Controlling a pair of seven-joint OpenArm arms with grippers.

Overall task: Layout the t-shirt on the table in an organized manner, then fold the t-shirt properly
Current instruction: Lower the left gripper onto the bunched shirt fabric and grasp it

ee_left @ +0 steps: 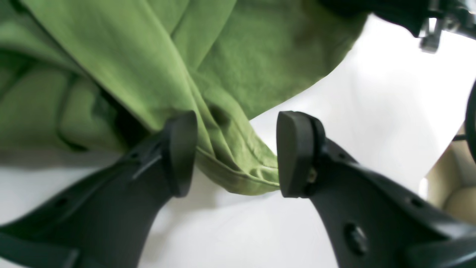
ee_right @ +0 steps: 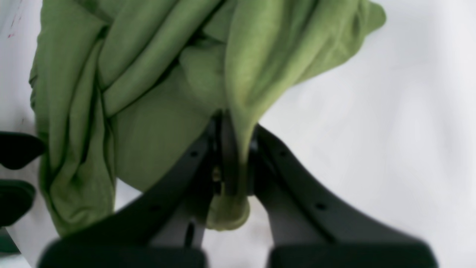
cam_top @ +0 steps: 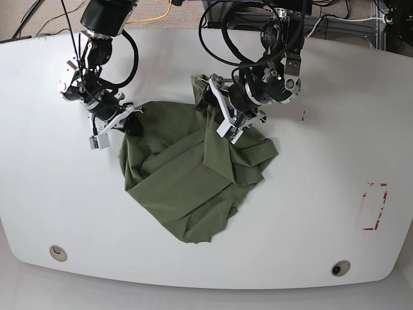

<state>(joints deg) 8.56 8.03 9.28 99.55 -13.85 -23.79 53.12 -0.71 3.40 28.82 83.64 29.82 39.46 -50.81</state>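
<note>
The t-shirt (cam_top: 187, 184) lies crumpled on the table (cam_top: 310, 213), not yet spread or folded; the right gripper (ee_right: 232, 156) pinches its fabric, while the left gripper (ee_left: 237, 152) is released around a hem.

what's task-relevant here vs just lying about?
Job: t-shirt, crumpled; table; right hand, shut on the fabric; left hand, open over a hem.
Lying about: two grommets, red-marked rectangle, cables.
</note>
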